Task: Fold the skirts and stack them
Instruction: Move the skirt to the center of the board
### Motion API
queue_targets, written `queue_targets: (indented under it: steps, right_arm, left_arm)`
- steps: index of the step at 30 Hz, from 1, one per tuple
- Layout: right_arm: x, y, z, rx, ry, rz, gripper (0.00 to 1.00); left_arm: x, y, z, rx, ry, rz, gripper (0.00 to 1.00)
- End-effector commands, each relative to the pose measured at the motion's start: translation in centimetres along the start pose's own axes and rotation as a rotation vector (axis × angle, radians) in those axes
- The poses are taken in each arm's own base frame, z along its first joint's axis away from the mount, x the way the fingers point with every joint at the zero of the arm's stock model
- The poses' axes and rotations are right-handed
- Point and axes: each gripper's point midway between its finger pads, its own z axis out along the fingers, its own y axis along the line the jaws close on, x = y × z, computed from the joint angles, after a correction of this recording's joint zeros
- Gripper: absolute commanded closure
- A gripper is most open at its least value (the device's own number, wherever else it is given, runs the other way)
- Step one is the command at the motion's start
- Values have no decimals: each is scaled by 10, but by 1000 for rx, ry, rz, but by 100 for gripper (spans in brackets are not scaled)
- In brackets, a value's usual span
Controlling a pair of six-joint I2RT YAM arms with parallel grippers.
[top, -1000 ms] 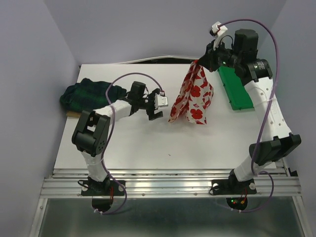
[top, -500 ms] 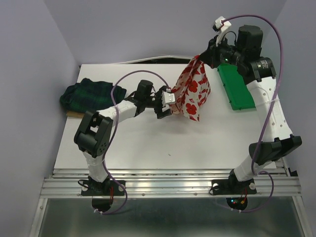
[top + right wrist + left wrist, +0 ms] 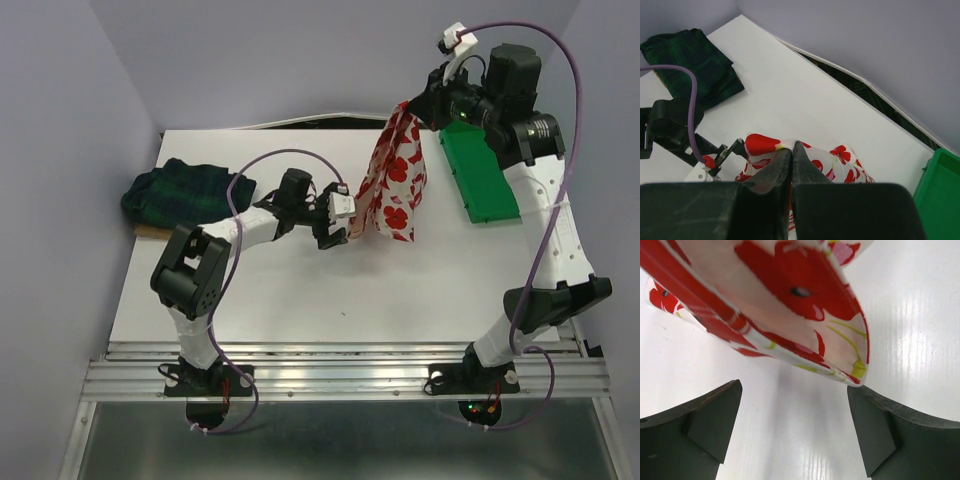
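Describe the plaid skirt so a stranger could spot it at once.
Start at the white table and go to its far left corner. The plaid skirt lies there in a low heap. It is dark green and navy, unlike the red-flowered white skirt hanging in the air.

A white skirt [image 3: 398,188] printed with red poppy-like flowers and small yellow-green touches is seen at the far middle. A dark green and navy plaid skirt [image 3: 180,192] is seen at the far left. A bright green tray [image 3: 480,178] is shown at the far right on the white table [image 3: 300,290].
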Motion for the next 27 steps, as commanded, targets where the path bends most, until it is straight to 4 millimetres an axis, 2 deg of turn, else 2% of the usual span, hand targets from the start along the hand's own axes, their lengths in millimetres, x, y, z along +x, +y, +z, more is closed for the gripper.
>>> queue_targets:
  steps: [1, 4, 5, 6, 9, 14, 22, 27]
  right_arm:
    - [-38, -2, -11, 26, -106, -23, 99]
    - [-33, -2, -11, 27, -95, -14, 99]
    - [-32, -3, -10, 35, -93, -13, 99]
    - [-31, -4, -11, 39, -92, -13, 99]
    - [-31, -6, -11, 54, -91, -12, 99]
    - [-31, -11, -9, 74, -94, 0, 99]
    - [-35, -17, -8, 107, -108, -4, 99]
    - [-41, -20, -10, 127, -120, -8, 99]
  left_arm:
    - [-17, -10, -7, 4, -35, 12, 1]
    - [-25, -6, -6, -35, -64, 8, 1]
    - [-34, 1, -7, -74, -92, -3, 2]
    - [-34, 1, -8, -88, -102, -20, 1]
    - [-50, 10, -13, -149, -161, -73, 1]
    - [-62, -8, -15, -117, -201, -100, 1]
    - [-62, -37, -5, -54, -192, -111, 1]
    - [-60, -44, -2, -48, -182, -152, 1]
